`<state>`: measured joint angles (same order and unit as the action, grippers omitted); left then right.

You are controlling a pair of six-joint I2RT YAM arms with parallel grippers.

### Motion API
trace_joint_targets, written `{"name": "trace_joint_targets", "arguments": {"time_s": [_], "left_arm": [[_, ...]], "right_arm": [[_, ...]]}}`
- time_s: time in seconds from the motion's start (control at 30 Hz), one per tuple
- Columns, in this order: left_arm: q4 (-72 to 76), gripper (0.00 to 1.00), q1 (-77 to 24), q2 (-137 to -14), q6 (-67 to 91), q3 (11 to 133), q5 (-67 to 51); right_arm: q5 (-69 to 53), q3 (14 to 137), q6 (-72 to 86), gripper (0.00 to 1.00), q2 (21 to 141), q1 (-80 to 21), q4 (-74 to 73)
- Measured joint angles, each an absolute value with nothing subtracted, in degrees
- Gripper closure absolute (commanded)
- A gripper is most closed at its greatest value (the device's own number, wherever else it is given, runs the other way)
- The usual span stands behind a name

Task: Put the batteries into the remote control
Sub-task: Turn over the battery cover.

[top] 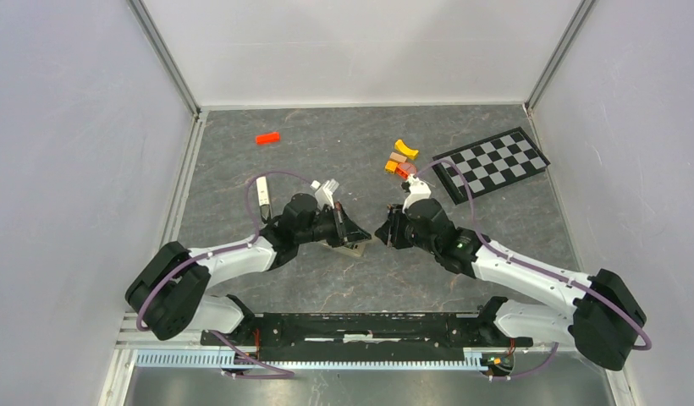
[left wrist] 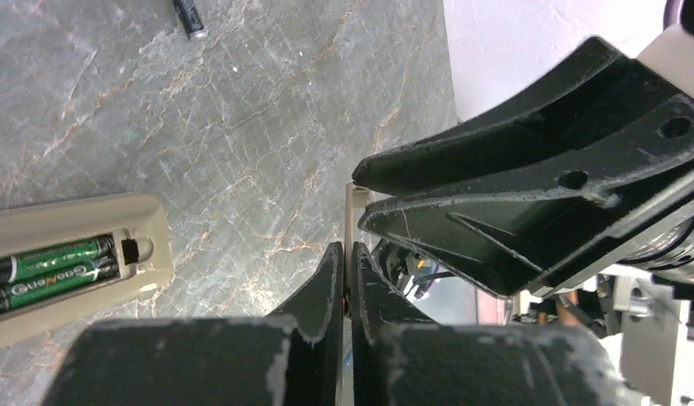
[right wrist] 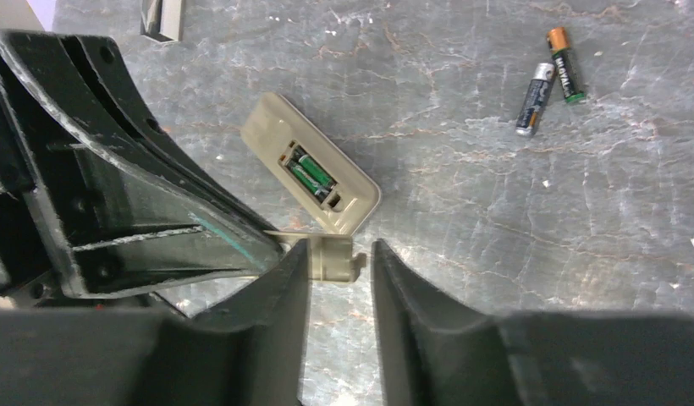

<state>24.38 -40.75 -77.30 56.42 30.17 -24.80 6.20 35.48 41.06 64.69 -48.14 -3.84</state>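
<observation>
- left gripper (left wrist: 348,250): jaws together, clamped on the edge of a thin tan cover (right wrist: 331,258)
- right gripper (right wrist: 340,247): jaws apart; the cover stands between them, against one finger, with a gap to the other; its tips meet the left gripper's tip to tip over the middle of the table (top: 327,161)
- remote (right wrist: 314,173): lies back up on the table, just beside the two grippers; battery recess uncovered
- batteries (left wrist: 52,269): two, green-labelled, side by side in the recess
- loose batteries (right wrist: 537,97): two, lying on the table close together, well apart from the remote; one has an orange end, the other a silver end
- white bar (top: 264,196): on the table, just left of the left arm's wrist
- blocks (top: 400,161): orange and yellow cluster beyond the right gripper, beside a checkerboard (top: 492,163)
- orange block (top: 267,138): alone, far left of the table
</observation>
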Motion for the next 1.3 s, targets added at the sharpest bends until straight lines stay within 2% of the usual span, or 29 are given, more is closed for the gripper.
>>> {"name": "trace_joint_targets", "arguments": {"time_s": [0.03,0.1,0.27,0.53,0.93,1.2,1.3], "left_arm": [[23.9,0.98,-40.8,-77.3,55.3,30.6,-24.8],[22.1,0.98,-40.9,-77.3,51.9,32.3,-24.8],[18.1,0.98,-40.9,-76.2,37.3,39.2,-23.6],[20.7,0.98,-41.0,-71.7,10.1,41.9,-22.2],[24.9,0.98,-43.1,-65.7,-35.2,41.8,-29.8],[23.1,0.98,-43.7,-65.3,-49.7,41.8,-29.1],[22.3,0.98,-43.9,-65.8,-52.1,41.8,-28.7]], "right_arm": [[6.1,35.9,41.4,0.44,64.7,-47.8,-4.1],[5.0,36.3,42.7,0.35,63.9,-46.9,-4.4],[1.3,36.1,47.8,0.28,57.3,-40.5,-5.8],[-4.8,36.0,63.0,0.30,49.3,-35.8,-2.3],[-6.6,36.8,78.2,0.36,52.7,-35.5,2.9],[-6.4,37.0,82.0,0.38,52.6,-35.5,8.1],[-6.3,37.0,82.5,0.42,52.2,-35.5,9.0]]}}
